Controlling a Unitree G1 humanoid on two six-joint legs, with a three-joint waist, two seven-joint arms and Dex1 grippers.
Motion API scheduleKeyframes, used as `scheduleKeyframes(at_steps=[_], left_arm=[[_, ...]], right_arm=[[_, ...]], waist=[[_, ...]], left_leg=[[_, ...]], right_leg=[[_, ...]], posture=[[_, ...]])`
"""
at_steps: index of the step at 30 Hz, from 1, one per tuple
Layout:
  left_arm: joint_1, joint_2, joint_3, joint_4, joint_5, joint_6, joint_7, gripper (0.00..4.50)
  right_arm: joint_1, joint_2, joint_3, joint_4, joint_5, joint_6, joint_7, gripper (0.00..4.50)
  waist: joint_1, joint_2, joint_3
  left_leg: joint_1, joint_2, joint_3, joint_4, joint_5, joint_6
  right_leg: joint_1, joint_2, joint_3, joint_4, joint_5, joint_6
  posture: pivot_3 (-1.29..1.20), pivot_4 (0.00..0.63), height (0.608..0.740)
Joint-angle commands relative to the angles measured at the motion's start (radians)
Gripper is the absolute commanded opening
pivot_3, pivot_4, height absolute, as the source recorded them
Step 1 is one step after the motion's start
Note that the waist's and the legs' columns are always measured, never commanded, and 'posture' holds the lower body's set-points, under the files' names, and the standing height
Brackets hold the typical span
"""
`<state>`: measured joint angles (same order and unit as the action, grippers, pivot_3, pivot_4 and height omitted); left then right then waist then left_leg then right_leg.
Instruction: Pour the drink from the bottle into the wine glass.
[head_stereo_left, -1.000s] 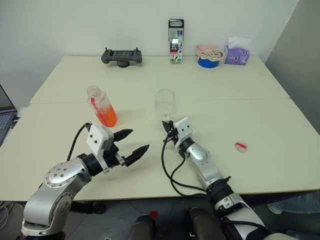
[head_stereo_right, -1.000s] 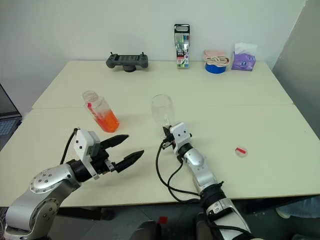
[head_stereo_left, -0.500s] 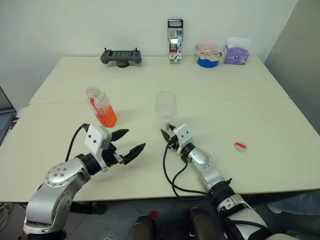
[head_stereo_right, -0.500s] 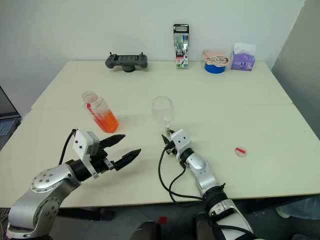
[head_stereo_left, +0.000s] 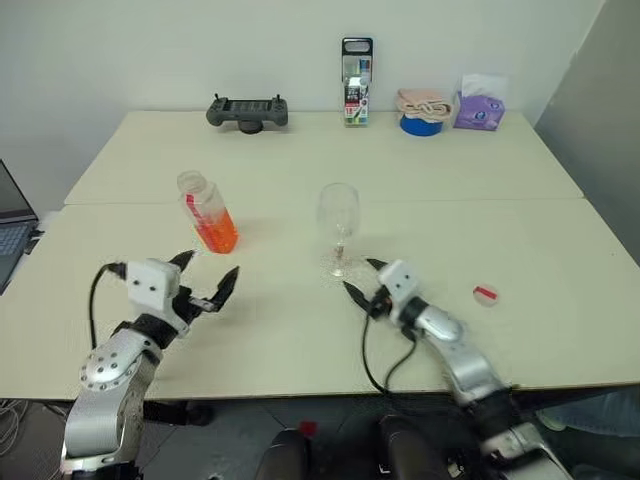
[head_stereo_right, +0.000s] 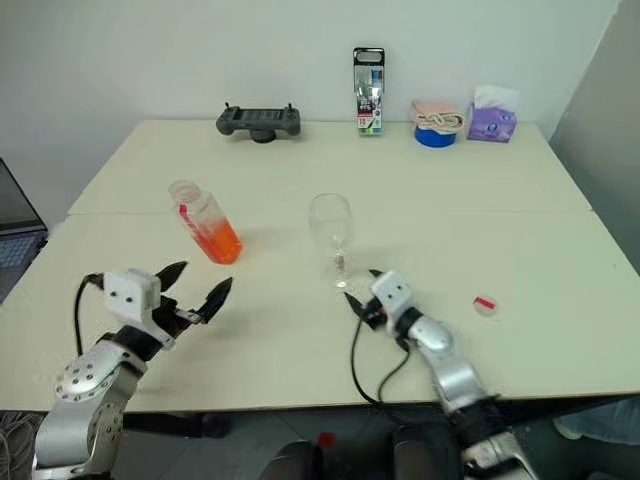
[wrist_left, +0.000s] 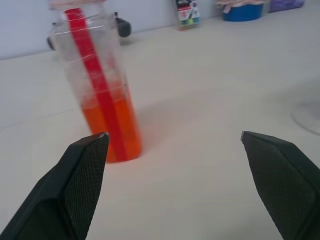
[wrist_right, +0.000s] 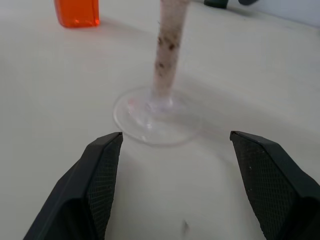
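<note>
The right gripper (wrist_right: 172, 185) has let go of the now upright wine glass (head_stereo_left: 338, 215), jaws apart, while the left gripper (wrist_left: 172, 175), jaws wide, lines up on the bottle (wrist_left: 97, 85)

No text, label or number can be read anywhere.

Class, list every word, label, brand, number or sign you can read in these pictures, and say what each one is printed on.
No text can be read with certainty.
Marker pack: printed label, too small to read.
Bottle: red-and-white band, no legible lettering.
Purple tissue pack: print too small to read.
Handheld controller: screen and markings unreadable.
Wine glass: no marking seen.
</note>
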<state>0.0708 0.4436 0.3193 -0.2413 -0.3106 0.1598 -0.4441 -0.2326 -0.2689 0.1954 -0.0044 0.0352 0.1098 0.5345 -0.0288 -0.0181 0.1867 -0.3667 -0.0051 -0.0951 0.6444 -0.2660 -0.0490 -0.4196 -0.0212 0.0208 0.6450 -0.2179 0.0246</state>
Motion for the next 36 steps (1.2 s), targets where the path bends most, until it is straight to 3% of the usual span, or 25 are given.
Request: scheduleKeyframes(at_steps=[1,3,6,10,14,17,27,36], left_arm=[[-0.016,-0.014,0.026,-0.004,0.013,-0.045,0.039,4.5],[-0.047,-0.019,0.036,0.02,0.018,-0.055,0.064,4.5],[-0.114,-0.01,0.046,0.05,0.014,-0.039,0.096,4.5],[-0.183,0.012,0.037,0.079,0.031,-0.017,0.111,4.5],[-0.267,0.031,0.018,0.136,0.029,0.007,0.102,4.5],[-0.316,0.041,0.003,0.186,0.049,0.001,0.101,4.5],[-0.447,0.046,-0.025,0.352,0.069,-0.036,0.076,4.5],[-0.654,0.052,-0.055,0.665,0.092,-0.184,0.008,4.5]], right_arm=[[0.004,-0.139,-0.089,-0.3,0.122,0.197,0.113,3.66],[-0.03,-0.277,-0.165,-0.421,0.238,0.354,0.205,3.66],[-0.195,-0.461,-0.295,-0.46,0.42,0.567,0.3,3.66],[-0.44,-0.564,-0.322,-0.399,0.576,0.728,0.383,3.66],[-0.66,-0.507,-0.312,-0.301,0.666,0.813,0.375,3.66],[-0.743,-0.472,-0.3,-0.276,0.703,0.842,0.374,3.66],[-0.751,-0.477,-0.249,-0.285,0.69,0.822,0.38,3.66],[-0.71,-0.473,-0.22,-0.321,0.672,0.808,0.358,3.66]], waist=[[0.0,0.0,0.0],[0.0,0.0,0.0],[-0.001,-0.001,0.001],[-0.006,-0.002,0.001],[-0.005,-0.002,0.001],[-0.002,-0.002,0.001],[0.002,-0.002,0.001],[0.002,-0.002,0.001]], left_leg=[[0.0,0.0,0.0,0.001,0.0,0.0],[0.001,0.0,-0.001,0.001,0.0,0.0],[0.0,-0.001,-0.001,0.001,0.0,0.0],[0.001,0.001,-0.002,-0.001,0.0,0.0],[0.0,0.002,-0.001,-0.002,0.0,0.0],[-0.001,0.001,-0.001,0.0,0.0,0.0],[-0.006,-0.001,-0.003,0.001,0.0,0.0],[-0.006,-0.001,-0.003,0.001,0.0,0.0]], right_leg=[[0.001,0.0,0.0,0.0,0.0,0.0],[0.001,0.0,-0.001,0.0,0.0,0.0],[0.001,0.0,-0.002,0.0,0.0,0.0],[0.001,0.002,-0.004,-0.001,0.0,0.0],[0.0,0.003,-0.004,0.0,0.0,0.0],[0.0,0.002,-0.003,0.0,0.0,0.0],[-0.002,-0.001,-0.005,-0.001,0.0,0.001],[-0.002,0.0,-0.005,-0.001,0.0,0.001]], posture=[[0.0,0.15,0.74],[0.0,0.15,0.74],[0.0,0.15,0.74],[0.0,0.15,0.74],[0.0,0.15,0.74],[0.0,0.15,0.74],[0.0,0.15,0.74],[0.0,0.15,0.74]])
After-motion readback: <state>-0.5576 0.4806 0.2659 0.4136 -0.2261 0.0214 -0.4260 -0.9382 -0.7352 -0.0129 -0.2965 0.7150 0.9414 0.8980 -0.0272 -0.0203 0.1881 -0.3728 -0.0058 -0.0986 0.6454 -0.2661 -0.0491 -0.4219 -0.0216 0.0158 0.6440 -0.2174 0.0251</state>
